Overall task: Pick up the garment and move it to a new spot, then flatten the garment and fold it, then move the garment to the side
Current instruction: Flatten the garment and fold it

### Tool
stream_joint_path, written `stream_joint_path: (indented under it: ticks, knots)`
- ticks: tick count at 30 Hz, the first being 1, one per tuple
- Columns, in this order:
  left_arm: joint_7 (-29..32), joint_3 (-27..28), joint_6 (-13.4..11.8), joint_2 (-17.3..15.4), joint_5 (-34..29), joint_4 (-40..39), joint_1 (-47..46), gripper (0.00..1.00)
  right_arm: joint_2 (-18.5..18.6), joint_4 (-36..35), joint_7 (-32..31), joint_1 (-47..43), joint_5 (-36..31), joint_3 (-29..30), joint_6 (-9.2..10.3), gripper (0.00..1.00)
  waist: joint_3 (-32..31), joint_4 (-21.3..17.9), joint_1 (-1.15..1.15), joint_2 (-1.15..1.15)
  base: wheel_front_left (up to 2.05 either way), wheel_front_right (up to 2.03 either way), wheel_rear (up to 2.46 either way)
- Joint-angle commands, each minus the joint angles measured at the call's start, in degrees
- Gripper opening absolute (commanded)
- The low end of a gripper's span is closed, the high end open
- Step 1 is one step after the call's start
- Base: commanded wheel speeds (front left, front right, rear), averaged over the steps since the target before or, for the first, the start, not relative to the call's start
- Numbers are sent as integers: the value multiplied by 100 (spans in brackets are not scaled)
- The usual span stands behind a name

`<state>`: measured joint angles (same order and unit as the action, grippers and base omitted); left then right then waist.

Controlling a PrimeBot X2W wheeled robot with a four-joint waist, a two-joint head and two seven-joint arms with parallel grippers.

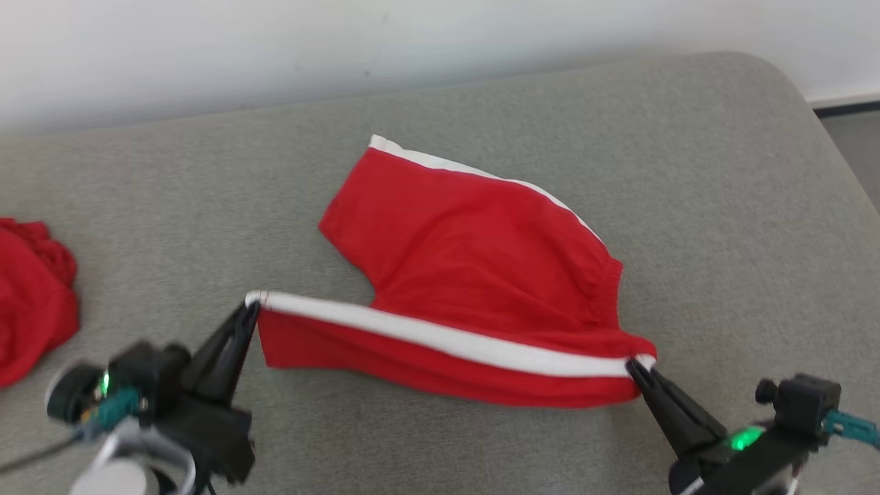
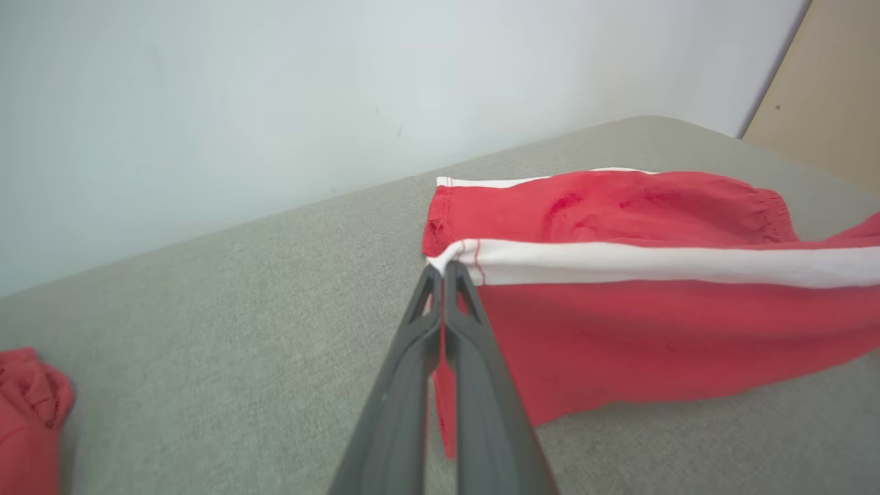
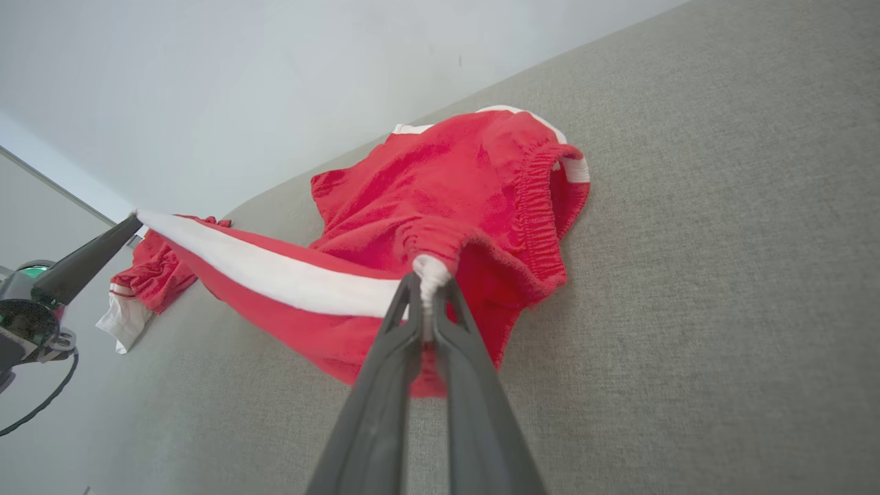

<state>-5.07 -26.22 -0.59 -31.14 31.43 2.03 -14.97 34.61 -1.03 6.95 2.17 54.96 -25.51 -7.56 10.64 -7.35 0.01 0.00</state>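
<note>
The garment [image 1: 474, 254] is a pair of red shorts with white side stripes, lying on the grey cushion [image 1: 722, 206]. Its near edge is lifted and stretched taut between my two grippers. My left gripper [image 1: 251, 309] is shut on the hem corner of the white stripe [image 2: 450, 258]. My right gripper [image 1: 631, 366] is shut on the waistband end of the same stripe [image 3: 430, 271]. The far leg [image 2: 605, 203] rests flat on the cushion. In the right wrist view the left gripper [image 3: 130, 223] holds the stripe's other end.
A second red cloth [image 1: 31, 295] lies bunched at the cushion's left edge, also seen in the left wrist view [image 2: 27, 412]. A pale wall [image 1: 275, 48] runs behind the cushion. The cushion's rounded right corner [image 1: 784, 75] drops to the floor.
</note>
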Motion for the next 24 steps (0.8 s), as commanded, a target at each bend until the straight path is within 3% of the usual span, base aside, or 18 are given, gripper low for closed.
stream_joint_path:
  ticks: [1, 12, 24]
  knots:
    - [174, -53, 126, -79, -81, 94, -358, 0, -119, 28, -38, 216, -17, 10, 16, 0, 250, -259, -1, 0, 0, 0, 0]
    - [1175, -442, 708, -279, -365, 1073, -2627, 0, -752, 836, 198, 1556, -43, -328, 15, 0, 839, -902, -1, 0, 0, 0, 0]
    - [1494, -1205, 796, -314, -369, 2525, -4585, 0, -1185, 1781, 586, 2956, 72, -716, 15, 0, 1297, -1339, -1, 0, 0, 0, 0]
